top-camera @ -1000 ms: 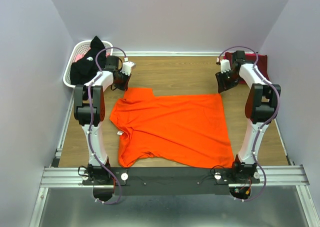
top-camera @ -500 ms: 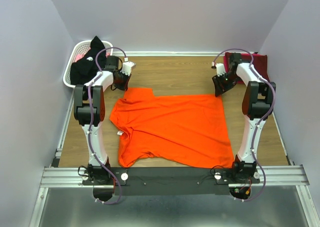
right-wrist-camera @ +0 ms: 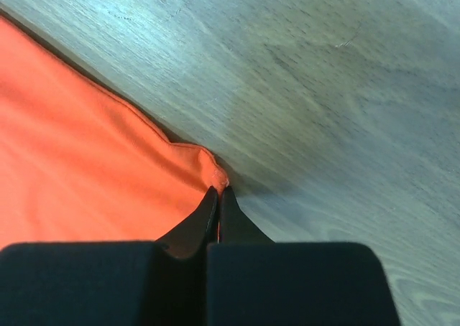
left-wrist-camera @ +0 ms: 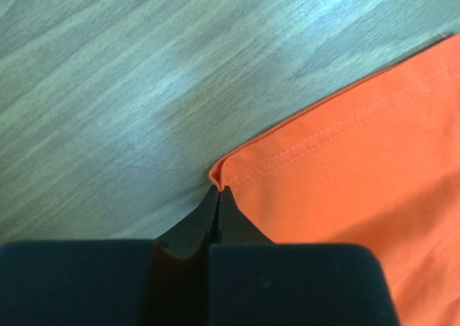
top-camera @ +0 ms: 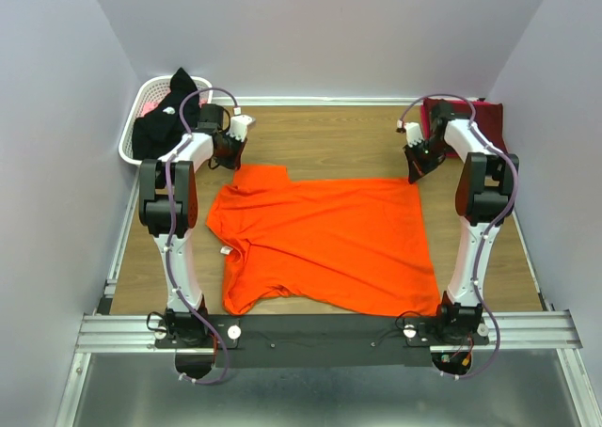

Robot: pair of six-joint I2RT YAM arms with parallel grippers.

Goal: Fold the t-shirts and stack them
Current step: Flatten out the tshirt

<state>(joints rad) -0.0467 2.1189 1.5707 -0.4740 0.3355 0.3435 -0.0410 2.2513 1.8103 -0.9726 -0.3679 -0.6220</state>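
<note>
Orange t-shirt (top-camera: pixel 329 244) lies spread nearly flat on the wooden worktop (top-camera: pixel 320 135), filling the middle between the two arms, with a few creases near its left sleeve. The left tool (top-camera: pixel 229 156) sits at the shirt's far left corner. In the left wrist view its fingertips are pressed together, pinching the stitched hem corner (left-wrist-camera: pixel 218 193). The right tool (top-camera: pixel 415 170) sits at the far right corner, and the right wrist view shows its tips (right-wrist-camera: pixel 218 193) likewise closed on a small puckered bit of the orange cloth.

Past the left arm, in the far left corner, stands a white slotted basket (top-camera: pixel 149 88) with the black t-shirt (top-camera: pixel 162 121) heaped in it and spilling over the rim. In the far right corner the maroon t-shirt (top-camera: pixel 491 117) lies on the worktop, and the right arm's forearm and purple cable cross in front of it and hide part of it. Seen from above, the left arm's upper link is just to the left of the orange shirt's left sleeve.
</note>
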